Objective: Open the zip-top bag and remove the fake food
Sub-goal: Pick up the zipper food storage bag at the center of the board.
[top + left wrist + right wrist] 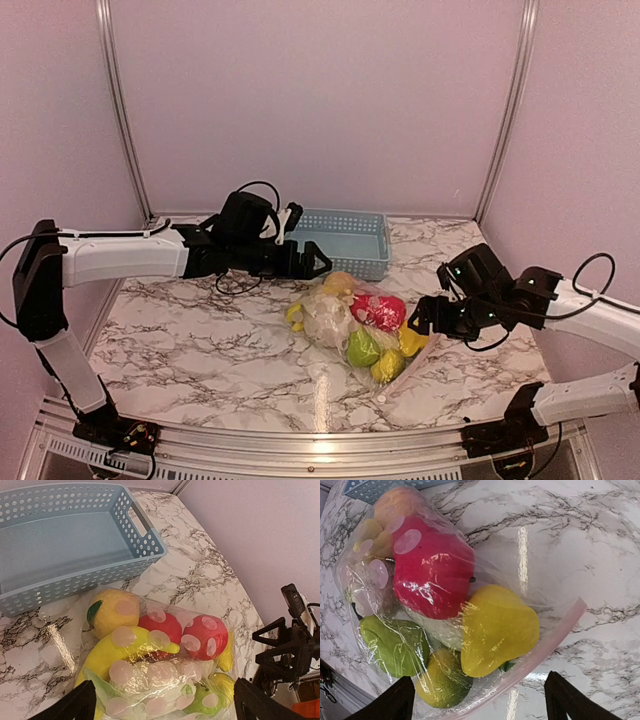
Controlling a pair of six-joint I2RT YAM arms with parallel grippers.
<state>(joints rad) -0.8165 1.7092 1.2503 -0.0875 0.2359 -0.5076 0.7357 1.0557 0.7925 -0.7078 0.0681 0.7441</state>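
— Where is the clear, crinkly plastic zip-top bag (340,330)?

— Lying on the marbled white surface (180,330), just on the near side of the light blue slotted plastic basket (340,262). The soft plush fake food (378,312) is inside it: red, yellow and green pieces.

— And the claws?

— The left claw (318,258) hangs open over the bag's far edge, gripping nothing. The right claw (420,318) stands open at the bag's right side, by its pale pink zipper strip (555,635).

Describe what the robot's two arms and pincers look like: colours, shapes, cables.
The left arm and right arm match: white tubular links, chunky black joints. The left pincer and right pincer are black, two-fingered. Thin black cables loop near each wrist; a small green light shows on the right.
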